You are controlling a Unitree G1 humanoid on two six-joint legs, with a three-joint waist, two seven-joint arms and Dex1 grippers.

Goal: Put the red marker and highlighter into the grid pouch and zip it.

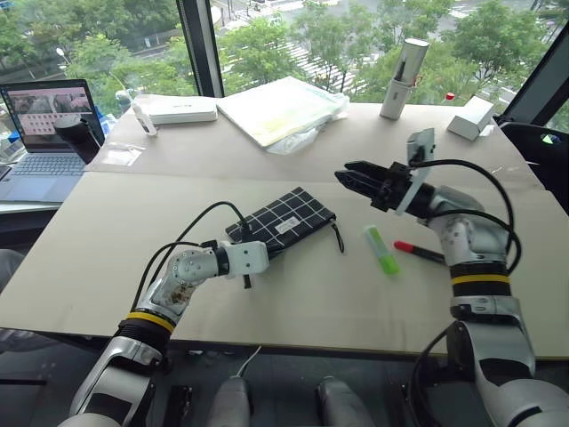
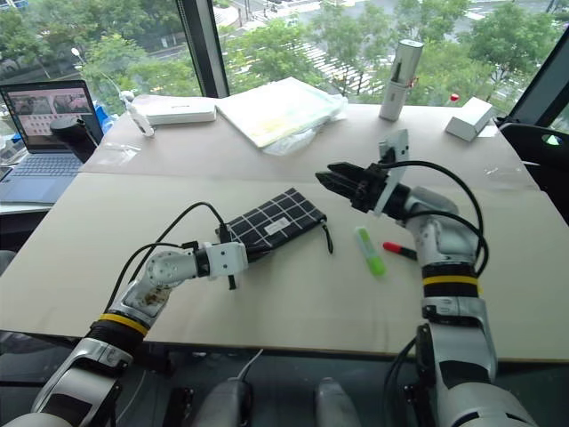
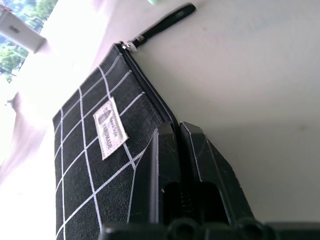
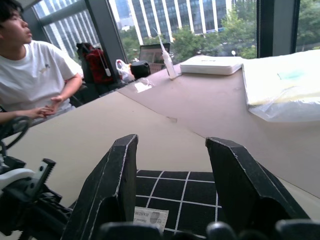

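While the left end effector [image 3: 179, 131] clamps together on the grid pouch's [image 1: 283, 220] zipper edge, the right end effector [image 1: 354, 181] hovers beyond the pouch, fingers apart, empty.

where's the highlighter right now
In the left eye view the highlighter lies on the table's right side, between the grid pouch and the red marker.

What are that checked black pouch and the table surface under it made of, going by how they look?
The grid pouch looks like woven fabric, probably canvas: matte black with a visible weave, thin white lines, a stitched cloth label and a zipper along one edge. The table seems covered in matte beige board or cardboard sheets, judging by the flat, dull finish and the seam between panels; I can't tell what lies beneath.
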